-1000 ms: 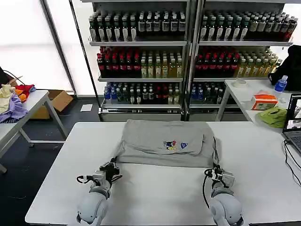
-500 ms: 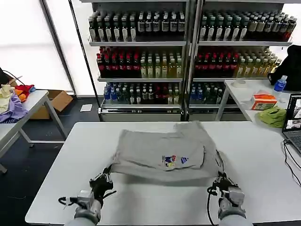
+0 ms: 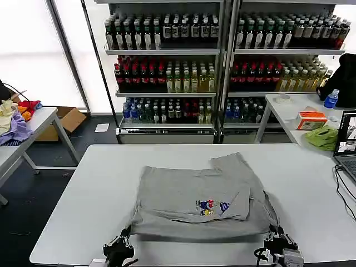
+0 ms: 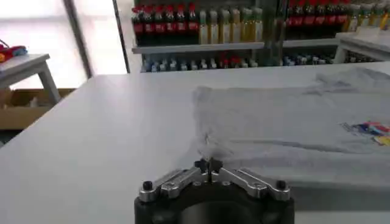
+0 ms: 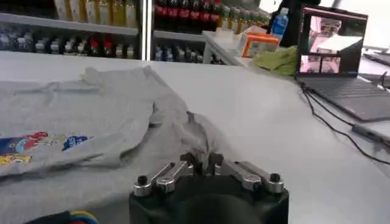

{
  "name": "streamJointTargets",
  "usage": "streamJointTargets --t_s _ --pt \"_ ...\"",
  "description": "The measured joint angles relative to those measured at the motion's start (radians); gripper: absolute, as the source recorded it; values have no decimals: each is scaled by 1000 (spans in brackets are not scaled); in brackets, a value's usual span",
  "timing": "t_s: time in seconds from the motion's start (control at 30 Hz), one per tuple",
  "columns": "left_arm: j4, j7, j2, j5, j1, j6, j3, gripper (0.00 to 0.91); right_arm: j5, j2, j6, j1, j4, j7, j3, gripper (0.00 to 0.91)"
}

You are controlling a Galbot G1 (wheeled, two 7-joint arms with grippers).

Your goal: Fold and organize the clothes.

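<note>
Grey shirt [image 3: 203,200] lies at frame centre on the table [image 3: 83,211], near corners pinched by left gripper [image 3: 119,246] and right gripper [image 3: 280,243]; positioning step in hand, release or folding likely next.

Your head view is evenly bright. Daylight pours through the window [image 3: 33,50] at the back left and blows out to plain white, no detail there. The white table [image 3: 83,189] reflects softly without hard glare. The grey shirt [image 3: 194,203] throws a thin dark shadow along its near edge. In both wrist views the shelves [image 4: 201,24] behind look soft and out of focus. The laptop screen [image 5: 332,33] glows pinkish.
</note>
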Motion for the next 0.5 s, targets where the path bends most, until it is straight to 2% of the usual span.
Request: streamJointTargets --t_s 0.3,0.4,0.5 --pt "-94 -9 -4 -25 25 18 -5 907 5 19 -2 1 72 6 27 907" --pt "-109 0 0 -37 9 18 -16 907 22 25 3 46 64 -5 48 907" --pt "-114 20 5 -51 -29 14 -28 907 36 22 21 116 28 -40 72 907"
